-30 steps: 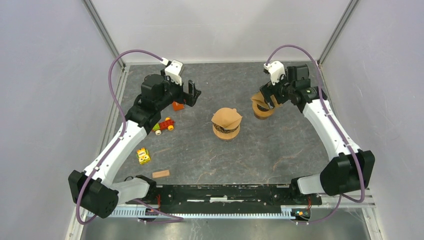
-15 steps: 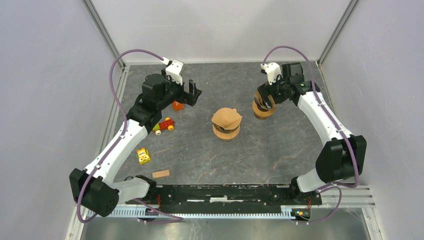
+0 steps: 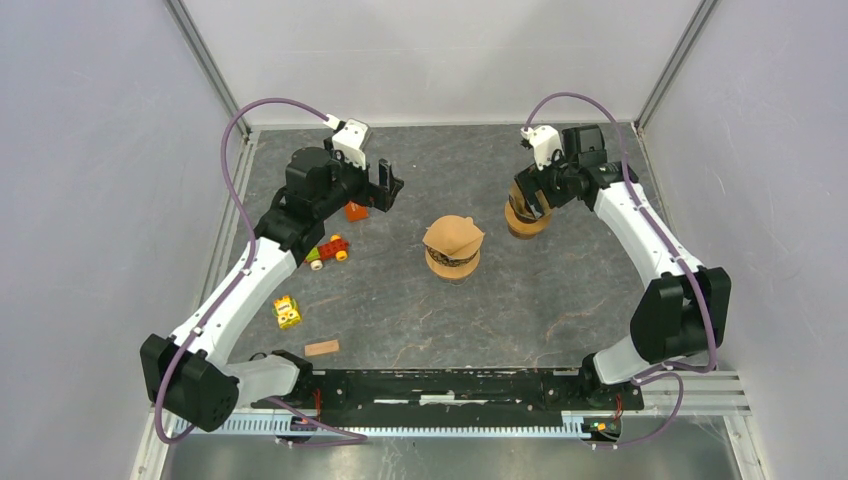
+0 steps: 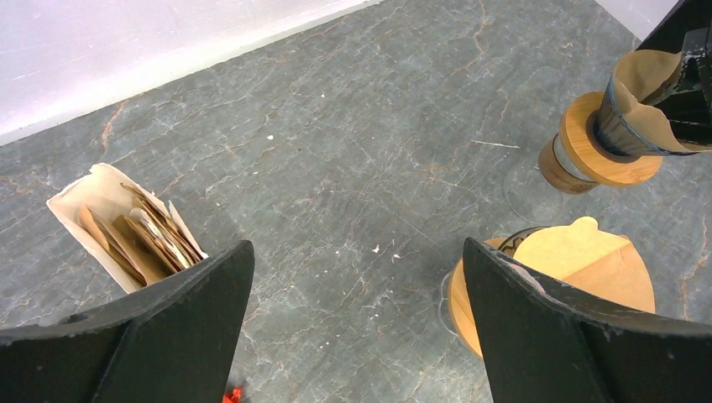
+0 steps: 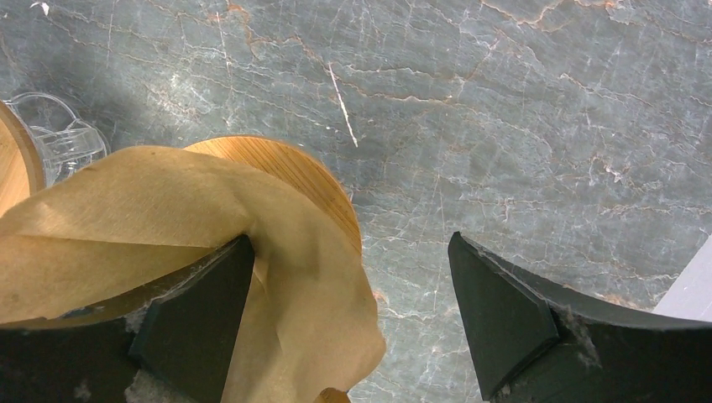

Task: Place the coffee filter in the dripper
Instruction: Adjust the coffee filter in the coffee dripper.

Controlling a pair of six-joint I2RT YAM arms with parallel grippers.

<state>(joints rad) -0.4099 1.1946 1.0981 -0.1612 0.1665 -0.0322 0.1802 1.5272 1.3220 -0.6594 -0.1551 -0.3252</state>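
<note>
Right wrist, open claw [image 5: 350, 243] astride filter [image 5: 151, 201] edge

Dripper [image 5: 323, 189] mostly hidden under coffee filter [image 5: 168, 201], filter cut off at left edge — bottom too

Table [image 3: 560, 290] viewed from above and behind, left wrist view aimed obliquely across it, right wrist view held close over dripper [image 5: 302, 168], shared by all.
</note>
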